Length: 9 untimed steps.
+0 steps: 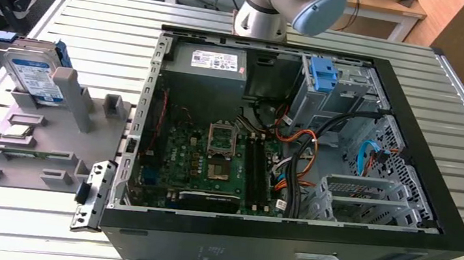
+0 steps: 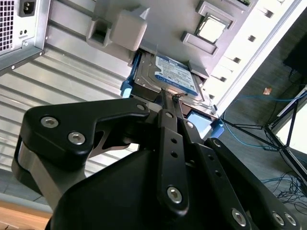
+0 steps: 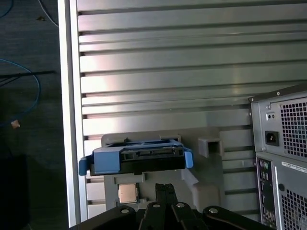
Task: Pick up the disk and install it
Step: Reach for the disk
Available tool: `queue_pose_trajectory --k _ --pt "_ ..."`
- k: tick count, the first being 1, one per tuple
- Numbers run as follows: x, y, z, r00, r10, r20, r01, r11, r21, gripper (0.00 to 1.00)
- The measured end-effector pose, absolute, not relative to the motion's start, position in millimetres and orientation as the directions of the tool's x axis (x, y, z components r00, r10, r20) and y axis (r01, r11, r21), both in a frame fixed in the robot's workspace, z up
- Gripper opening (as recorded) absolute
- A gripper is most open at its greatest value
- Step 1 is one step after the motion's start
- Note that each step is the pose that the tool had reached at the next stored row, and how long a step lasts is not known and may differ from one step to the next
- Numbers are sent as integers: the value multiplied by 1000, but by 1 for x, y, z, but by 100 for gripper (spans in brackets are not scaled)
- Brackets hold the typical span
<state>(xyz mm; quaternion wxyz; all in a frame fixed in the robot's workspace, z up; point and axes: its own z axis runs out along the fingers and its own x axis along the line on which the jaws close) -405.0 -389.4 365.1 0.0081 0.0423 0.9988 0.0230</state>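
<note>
Layout relative to the computer case (image 1: 289,245), which lies open on the slatted table (image 1: 96,16). To the exterior view's left of the case: a holder (image 1: 38,147), just beside it, with the disk (image 1: 35,78) standing on edge at its far end. Inside the case: motherboard (image 1: 211,160) on the floor, power supply (image 1: 209,62) against the far wall. Behind the case: the arm's base (image 1: 263,15).

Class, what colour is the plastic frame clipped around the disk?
Blue. The frame shows best in the first wrist view.
</note>
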Motion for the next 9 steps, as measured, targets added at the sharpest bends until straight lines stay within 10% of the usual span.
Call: queue_pose_trajectory --k 9 --pt "-415 -385 358 -996 84 -14 84 995 47 11"
